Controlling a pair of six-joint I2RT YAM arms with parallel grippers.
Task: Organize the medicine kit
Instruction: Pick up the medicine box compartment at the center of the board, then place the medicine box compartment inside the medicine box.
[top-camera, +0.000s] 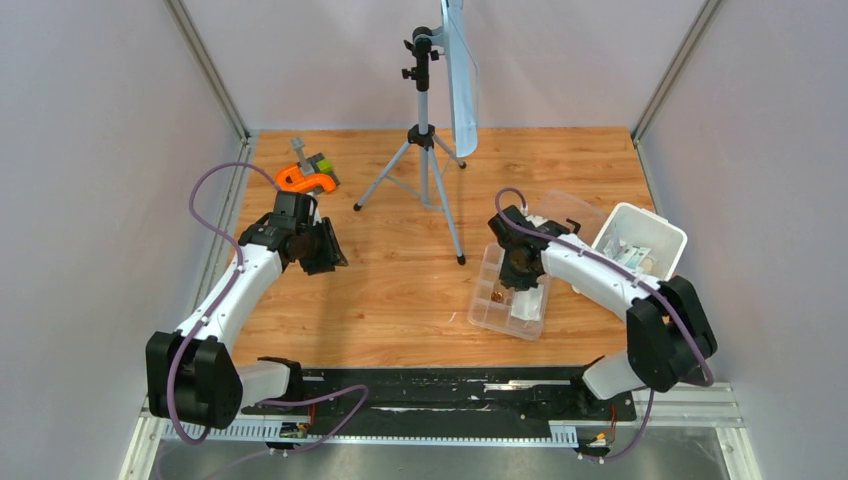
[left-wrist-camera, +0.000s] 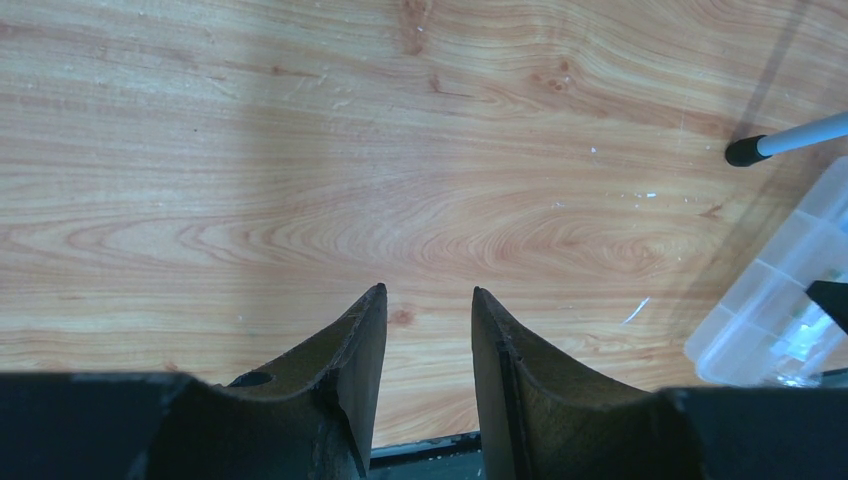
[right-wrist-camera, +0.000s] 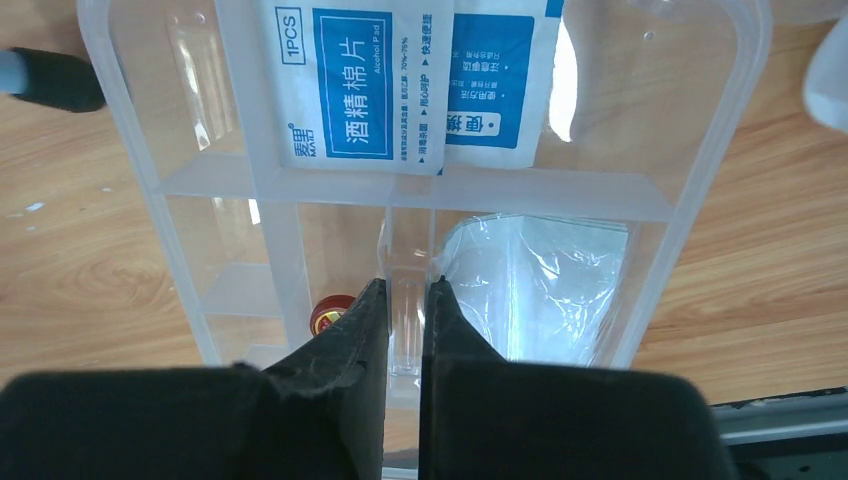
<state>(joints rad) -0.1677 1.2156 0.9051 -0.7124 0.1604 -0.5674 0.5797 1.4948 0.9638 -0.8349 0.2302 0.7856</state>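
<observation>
Grey walls closed in a wooden table, with a tripod standing at the middle of its far half and carrying a tilted white panel. An orange-and-grey tool lay near the far left corner. Just nearer than it, the left gripper hung over bare wood by the left edge, its jaws partly open and holding nothing. The medicine kit sat in pieces on the right half of the table. The white tub stood against the right edge with several small packets inside. The clear lid lay just beside the tub on its far left side. The clear divided tray lay nearer the front edge, just left of the tub. The right gripper was down in that tray, its jaws drawn to a narrow slit with one of the clear partition walls pinched between them. From the right wrist, two white-and-blue alcohol pad packets overlapped in the wide compartment beyond the fingers. A clear plastic bag filled the compartment to their right. A small red-and-gold round item showed in the compartment to their left, half hidden behind a finger.
</observation>
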